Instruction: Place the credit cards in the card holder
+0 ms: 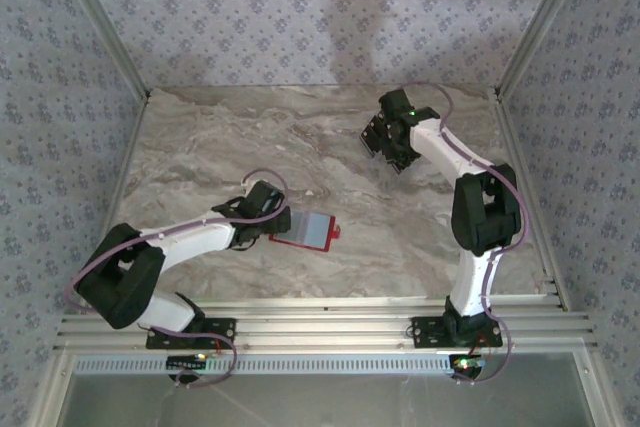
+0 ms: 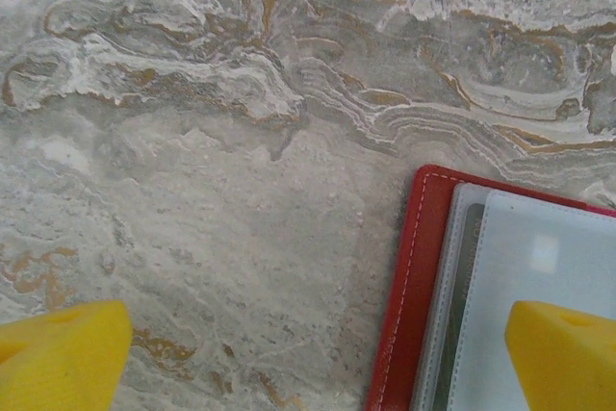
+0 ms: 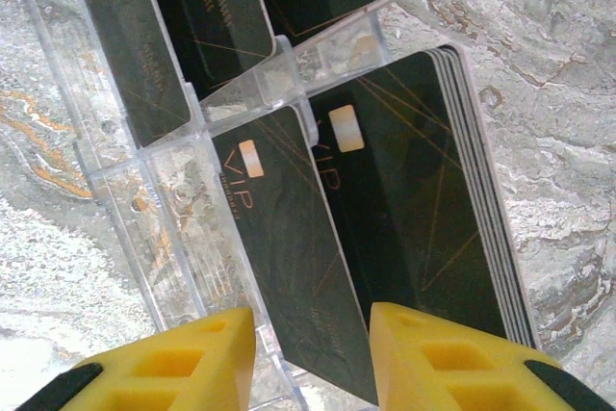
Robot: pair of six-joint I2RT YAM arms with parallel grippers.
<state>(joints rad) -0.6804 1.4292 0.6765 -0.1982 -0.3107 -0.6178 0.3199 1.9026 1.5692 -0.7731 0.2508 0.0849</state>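
Observation:
The card holder (image 1: pixel 310 232) lies open on the marble, red (image 2: pixel 423 276) outside with pale pockets (image 2: pixel 549 276); a dark sliver (image 2: pixel 469 267) shows between the pocket layers. My left gripper (image 1: pixel 283 219) hovers at its left edge, open wide (image 2: pixel 318 363), one finger over the pocket, the other over bare table. At the far side, black credit cards (image 3: pixel 423 209) stand stacked in a clear divided box (image 3: pixel 144 199). One single card (image 3: pixel 289 247) leans up between the fingers of my right gripper (image 3: pixel 313 334), which is open, with a gap beside the left finger (image 3: pixel 192 353).
More black cards (image 3: pixel 207 16) fill some of the box's other compartments. The right arm (image 1: pixel 480 207) reaches over the far right of the marble table (image 1: pixel 220 137). Patterned walls close in three sides, and a metal rail (image 1: pixel 320 327) runs along the near edge.

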